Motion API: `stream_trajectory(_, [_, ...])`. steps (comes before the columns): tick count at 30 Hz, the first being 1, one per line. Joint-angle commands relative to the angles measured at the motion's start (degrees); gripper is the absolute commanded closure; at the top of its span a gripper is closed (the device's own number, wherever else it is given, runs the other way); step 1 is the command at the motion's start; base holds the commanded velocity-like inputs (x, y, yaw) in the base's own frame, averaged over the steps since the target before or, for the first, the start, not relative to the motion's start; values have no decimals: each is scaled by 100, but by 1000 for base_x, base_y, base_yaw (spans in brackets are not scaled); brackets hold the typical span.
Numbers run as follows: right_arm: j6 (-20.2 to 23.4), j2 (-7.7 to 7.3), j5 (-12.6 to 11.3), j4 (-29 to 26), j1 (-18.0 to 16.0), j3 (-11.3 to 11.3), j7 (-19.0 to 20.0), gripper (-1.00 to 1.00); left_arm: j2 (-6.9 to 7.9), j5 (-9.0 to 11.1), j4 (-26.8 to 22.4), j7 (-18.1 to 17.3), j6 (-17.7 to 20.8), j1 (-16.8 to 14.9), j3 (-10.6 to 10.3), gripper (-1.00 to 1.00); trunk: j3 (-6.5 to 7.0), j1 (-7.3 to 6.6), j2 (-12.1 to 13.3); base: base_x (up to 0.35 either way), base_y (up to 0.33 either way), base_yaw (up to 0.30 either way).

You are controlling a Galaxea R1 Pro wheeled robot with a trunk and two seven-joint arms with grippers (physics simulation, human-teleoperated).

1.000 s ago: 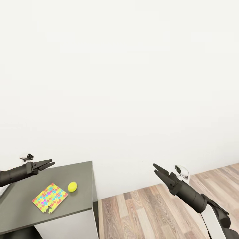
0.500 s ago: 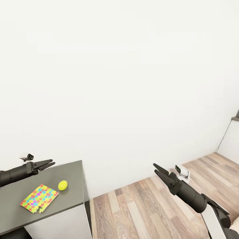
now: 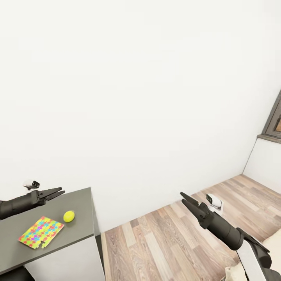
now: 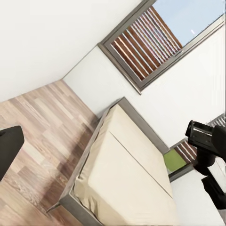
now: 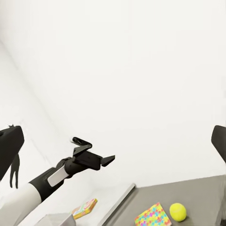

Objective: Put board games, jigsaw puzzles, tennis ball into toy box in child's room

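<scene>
A colourful jigsaw puzzle (image 3: 41, 232) lies flat on the grey table (image 3: 82, 203) at the lower left, with the yellow tennis ball (image 3: 69, 216) just beside it. My left gripper (image 3: 58, 192) hovers open above the table's far edge, holding nothing. Over the wooden floor to the right of the table, my right gripper (image 3: 186, 199) is open and empty. In the right wrist view the puzzle (image 5: 153, 216) and ball (image 5: 177, 211) sit on the table, and a second colourful flat toy (image 5: 84, 208) lies farther along. The toy box is not clearly visible.
A white wall stands behind the table. Wooden floor (image 3: 156, 242) stretches right toward a dark-framed window (image 3: 273, 121). The bed (image 4: 127, 174) with a beige mattress appears in the left wrist view, and its corner (image 3: 273, 242) at the head view's lower right.
The head view has swung to the right: the table, puzzle and ball have slid left in the picture, and the window and bed corner have come in. Both arms keep their pose.
</scene>
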Motion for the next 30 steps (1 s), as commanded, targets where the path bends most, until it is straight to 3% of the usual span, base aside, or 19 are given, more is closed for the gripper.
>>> stream_trajectory(1, [47,-1,-35,3,-4,0,5,-100,2,-3,-1,-22,61,0,1,-100,-4,2,-5,-14,0,-242])
stream_trajectory(30, [62,-1,-71,12,-4,-157,13,-100,-12,-3,-7,-22,61,0,-15,-100,19,2,-5,-2,0,-275])
